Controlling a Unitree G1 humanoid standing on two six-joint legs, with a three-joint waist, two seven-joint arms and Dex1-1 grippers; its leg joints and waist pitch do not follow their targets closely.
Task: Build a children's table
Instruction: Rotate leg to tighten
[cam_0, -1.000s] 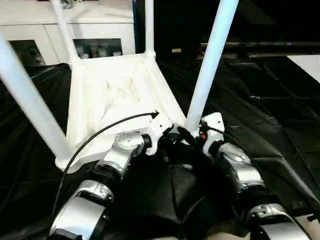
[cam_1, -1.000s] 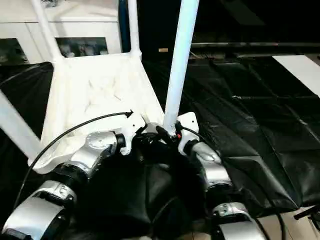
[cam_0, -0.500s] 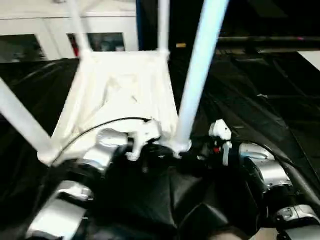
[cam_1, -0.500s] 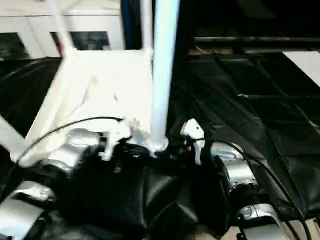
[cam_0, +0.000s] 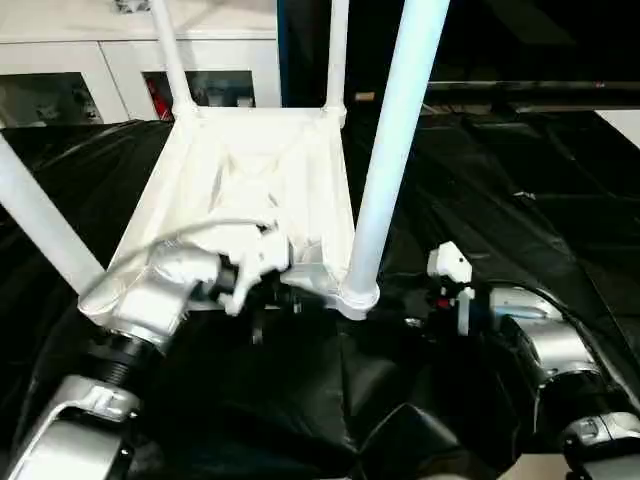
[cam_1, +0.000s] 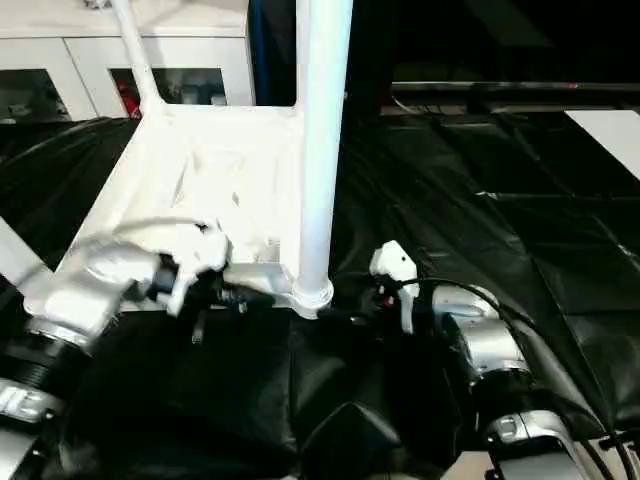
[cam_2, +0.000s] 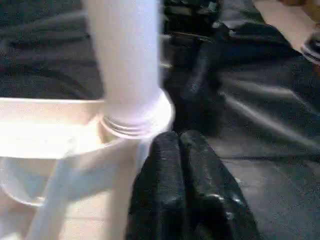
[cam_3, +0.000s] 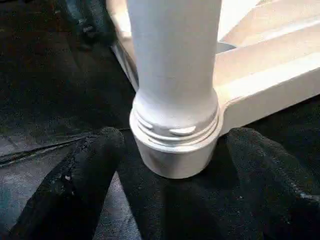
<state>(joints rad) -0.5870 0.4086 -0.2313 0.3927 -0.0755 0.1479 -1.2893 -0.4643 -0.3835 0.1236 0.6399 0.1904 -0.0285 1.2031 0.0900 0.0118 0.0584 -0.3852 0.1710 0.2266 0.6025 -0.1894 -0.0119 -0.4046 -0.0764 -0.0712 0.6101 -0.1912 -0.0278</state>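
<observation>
Upturned tabletop (cam_0: 250, 190) on black sheeting (cam_0: 520, 200); white cabinets (cam_0: 90, 70) behind.
Left gripper (cam_2: 182, 150) pinched shut, right gripper (cam_3: 170, 165) wide, both beside its near leg (cam_0: 385, 160).

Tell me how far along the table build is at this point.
Nearly finished. The tabletop lies upside down on the black sheet with all four legs standing in its corner sockets. The right gripper is open, its fingers apart either side of the near corner socket, not gripping; the left gripper is shut beside it. Apparently left: turning the table upright.
</observation>
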